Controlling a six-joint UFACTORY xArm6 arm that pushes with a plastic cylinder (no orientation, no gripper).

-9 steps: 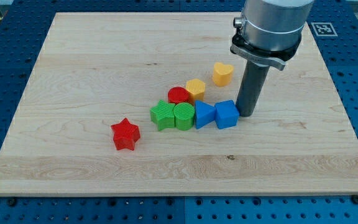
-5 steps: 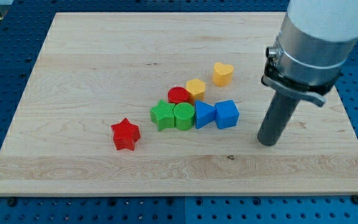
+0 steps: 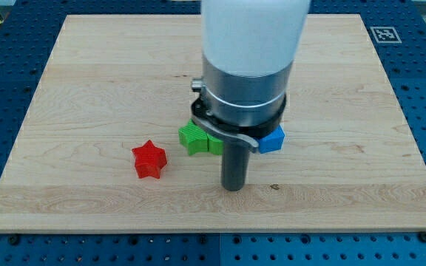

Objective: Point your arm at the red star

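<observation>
Approach step: my tip (image 3: 233, 188) sits on the tabletop (image 3: 87, 81), near the red star (image 3: 149, 159), on the star's right, apart from it. No fingers, nothing held. Next, slide left toward the star, stopping short.

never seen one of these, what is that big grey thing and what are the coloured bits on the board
The big grey and white cylinder is the end of a robot arm. It has no jaws and holds nothing; it ends in a dark rod, and my tip rests on the wooden board to push or point at small blocks. There is one camera, looking down at the board from one side. The red star lies alone toward the view's left; my tip stands to its right, apart from it. Behind the rod you can see a green block and a blue block. The arm hides whatever lies between and behind them.
</observation>
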